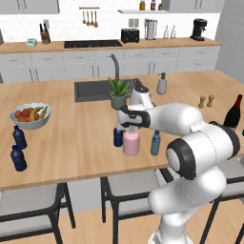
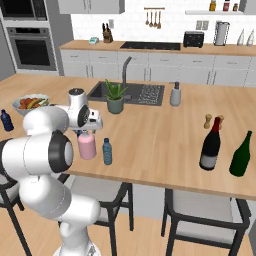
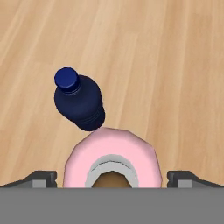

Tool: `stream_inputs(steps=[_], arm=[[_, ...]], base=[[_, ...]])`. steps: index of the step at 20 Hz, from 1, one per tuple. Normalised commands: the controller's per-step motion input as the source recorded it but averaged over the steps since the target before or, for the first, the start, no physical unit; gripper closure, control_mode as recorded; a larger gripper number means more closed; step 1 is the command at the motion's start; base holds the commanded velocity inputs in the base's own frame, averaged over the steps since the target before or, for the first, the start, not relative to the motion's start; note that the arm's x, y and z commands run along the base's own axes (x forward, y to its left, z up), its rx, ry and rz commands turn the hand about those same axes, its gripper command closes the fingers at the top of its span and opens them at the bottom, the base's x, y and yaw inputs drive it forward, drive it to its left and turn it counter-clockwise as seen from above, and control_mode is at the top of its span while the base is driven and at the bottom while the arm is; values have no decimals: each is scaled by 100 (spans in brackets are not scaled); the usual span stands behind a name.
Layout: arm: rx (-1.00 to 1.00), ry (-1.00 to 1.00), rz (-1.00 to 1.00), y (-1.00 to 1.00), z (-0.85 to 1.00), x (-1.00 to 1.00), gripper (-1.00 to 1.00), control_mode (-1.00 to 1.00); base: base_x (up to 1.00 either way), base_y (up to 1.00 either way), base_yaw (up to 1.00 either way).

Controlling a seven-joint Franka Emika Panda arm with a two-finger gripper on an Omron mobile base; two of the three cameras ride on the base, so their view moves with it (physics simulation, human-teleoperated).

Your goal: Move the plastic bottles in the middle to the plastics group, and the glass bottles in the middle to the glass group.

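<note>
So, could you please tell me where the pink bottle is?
The pink bottle stands mid-counter, directly beneath the open gripper, between the navy bottle and teal bottle.

The squat pale pink glass bottle (image 3: 111,162) stands between the wide-spread finger tips (image 3: 38,179), with bare wood at either flank. A rounded dark navy plastic bottle (image 3: 79,99) stands touching or just beside it on one side; a slim teal-blue bottle (image 1: 156,143) stands near on the other, with a narrow gap. A potted green plant (image 1: 118,93) rises behind them. The wooden island counter (image 1: 71,143) toward the fruit bowl (image 1: 30,115) lies open.
</note>
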Motion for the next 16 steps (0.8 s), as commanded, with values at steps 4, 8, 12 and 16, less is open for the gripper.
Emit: stream_inputs(steps=[4,8,12,16], arm=[[0,0,0,0,-2,-3,-100,-100],[0,0,0,0,0,-1,-100,-100],[0,0,0,0,0,0,100,-100],[0,0,0,0,0,0,100,-100]], base=[[0,0,0],[0,0,0],[0,0,0],[0,0,0]])
